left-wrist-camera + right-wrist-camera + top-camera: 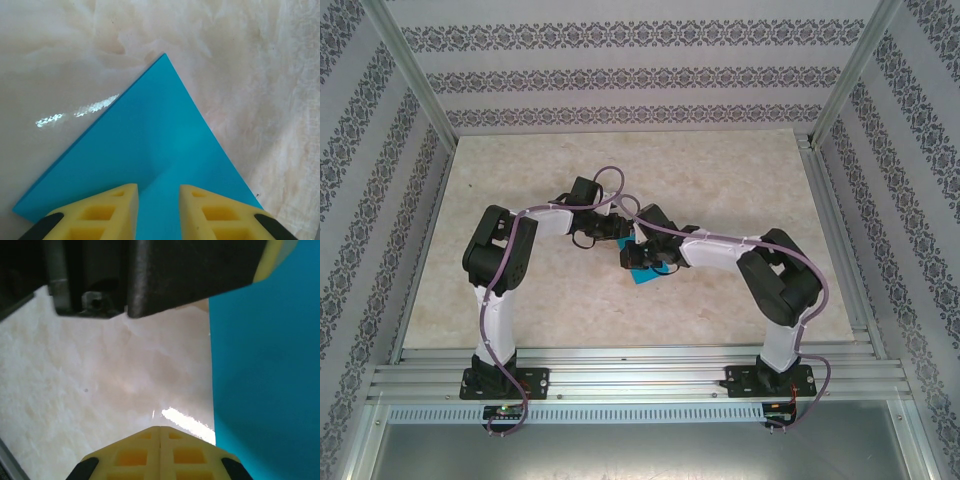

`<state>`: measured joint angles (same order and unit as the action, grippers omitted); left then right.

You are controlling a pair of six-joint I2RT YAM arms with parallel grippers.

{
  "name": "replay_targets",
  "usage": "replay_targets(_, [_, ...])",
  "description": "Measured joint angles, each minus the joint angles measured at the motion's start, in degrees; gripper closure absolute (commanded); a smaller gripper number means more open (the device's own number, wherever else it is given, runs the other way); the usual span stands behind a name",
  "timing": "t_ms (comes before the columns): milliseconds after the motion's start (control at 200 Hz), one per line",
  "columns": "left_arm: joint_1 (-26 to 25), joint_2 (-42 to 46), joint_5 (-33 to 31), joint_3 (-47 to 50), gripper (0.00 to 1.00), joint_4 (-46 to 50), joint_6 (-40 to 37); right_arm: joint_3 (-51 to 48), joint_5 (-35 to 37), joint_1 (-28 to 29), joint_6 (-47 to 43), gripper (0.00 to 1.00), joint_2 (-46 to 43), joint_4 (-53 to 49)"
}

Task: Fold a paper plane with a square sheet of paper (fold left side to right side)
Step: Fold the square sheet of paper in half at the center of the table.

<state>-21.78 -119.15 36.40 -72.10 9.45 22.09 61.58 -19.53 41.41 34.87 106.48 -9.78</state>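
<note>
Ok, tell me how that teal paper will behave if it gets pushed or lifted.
The teal paper looks thin and lies flat, so it is probably floppy and very light when lifted. The table shows glossy glare, so a push would likely slide it along unless something pins it.

Left arm (498,325) and right arm (778,345): white links, black joints, black base plates. Lilac cable (610,172) runs along each. Jaws yellow, hollow-celled, black-backed.

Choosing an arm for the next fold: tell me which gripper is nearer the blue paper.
Left. The left gripper, part shut, is over the paper itself. The right gripper, shut, is over the table beside the paper's straight edge.
</note>
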Motion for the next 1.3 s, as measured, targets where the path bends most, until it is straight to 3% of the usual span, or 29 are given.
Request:
replay_targets(380, [0.0, 0.09, -0.28, 0.22, 0.72, -0.31, 0.0, -0.11, -0.04, -0.96, -0.79, 0.97, 4.22, 0.79])
replay_targets(614, [0.0, 0.11, -0.7, 0.22, 0.72, -0.2, -0.61, -4.9, -0.15, -0.76, -0.9, 0.97, 1.03, 2.67])
replay_targets(984, [0.0, 0.11, -0.68, 0.2, 0.71, -0.15, -0.7, -10.1, -0.09, 1.09, -2.12, 0.95, -4.94, -3.34])
replay_targets(1219, [-0.07, 0.59, -0.24, -0.68, 0.63, 1.31, -0.61, -11.61, -1.14, -1.03, -4.02, 0.71, -11.58, -10.47])
replay_targets(1299, [0.13, 1.6, -0.24, -1.36, 0.55, 2.86, -0.63, -11.61, -2.01, -4.11, -4.85, 0.65, -15.54, -10.4])
